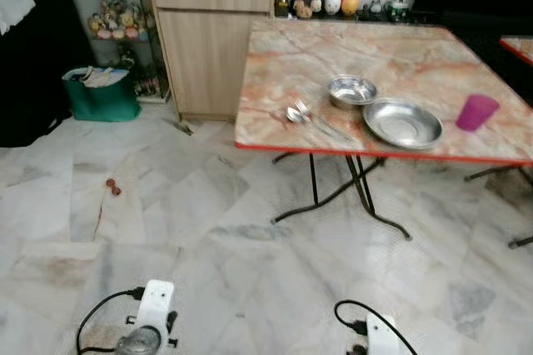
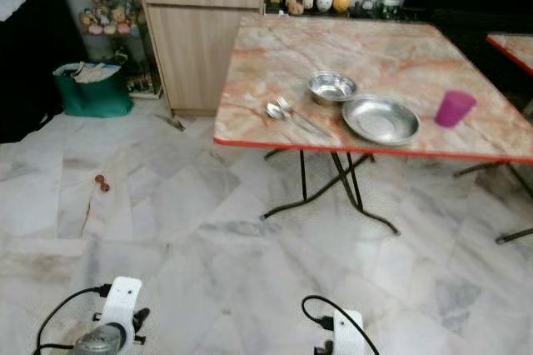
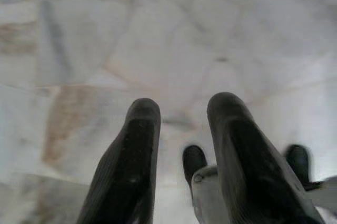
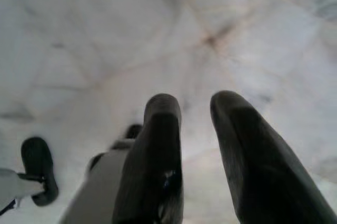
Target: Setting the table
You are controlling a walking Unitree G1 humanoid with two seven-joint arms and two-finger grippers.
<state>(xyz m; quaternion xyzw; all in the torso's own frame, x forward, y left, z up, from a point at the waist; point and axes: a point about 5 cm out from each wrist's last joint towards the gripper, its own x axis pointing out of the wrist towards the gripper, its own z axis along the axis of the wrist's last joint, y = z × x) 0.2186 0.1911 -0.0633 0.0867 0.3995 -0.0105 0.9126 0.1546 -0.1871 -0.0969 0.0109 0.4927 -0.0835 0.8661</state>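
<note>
A marble-patterned folding table (image 1: 391, 47) with a red edge stands ahead to the right. Near its front edge lie a steel bowl (image 1: 351, 90), a wide steel plate (image 1: 402, 122), a purple cup (image 1: 476, 112), and a spoon and fork (image 1: 304, 115) side by side. Both arms hang low, well short of the table, their wrists at the bottom of the eye views. The left gripper (image 3: 181, 113) points down at the marble floor, its fingers apart and empty. The right gripper (image 4: 195, 108) hangs the same way, open over bare floor.
A wooden cabinet (image 1: 212, 38) stands left of the table, with a green basket (image 1: 100, 92) beside it. A small red object (image 1: 112, 186) lies on the floor. Black folding legs (image 1: 358, 188) spread under the table. Another table's corner (image 1: 518, 45) shows at far right.
</note>
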